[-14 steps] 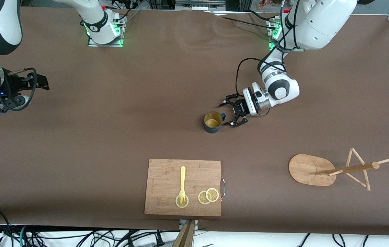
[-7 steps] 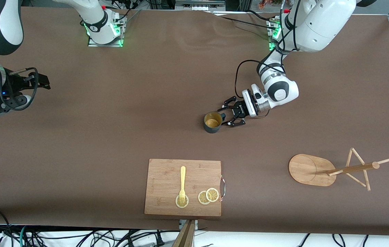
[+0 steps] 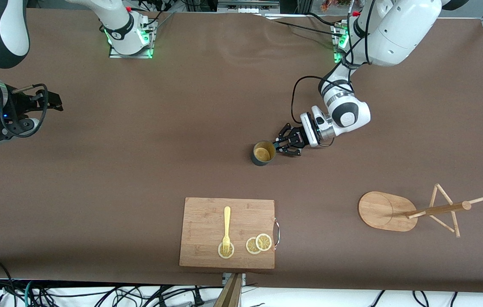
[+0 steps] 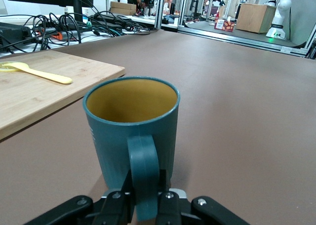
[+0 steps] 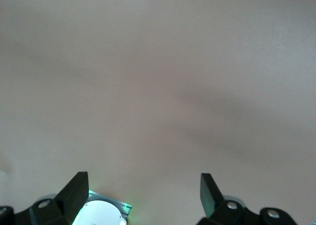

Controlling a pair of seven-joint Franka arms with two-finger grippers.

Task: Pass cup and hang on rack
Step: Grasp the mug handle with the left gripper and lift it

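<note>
Teal cup (image 3: 262, 153) handle now pinched by left gripper (image 3: 282, 144) (right gripper (image 5: 143, 190) waits, spread).

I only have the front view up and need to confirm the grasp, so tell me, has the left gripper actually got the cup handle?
Observer: Yes. In the left wrist view the left gripper has its fingers pinched on the loop handle of the cup.
Operator: Is the cup upright?
Observer: Upright on the table, with nothing visible inside it.
Operator: And the right gripper?
Observer: The right gripper is open, holds nothing and waits over the right arm's end of the table.
</note>
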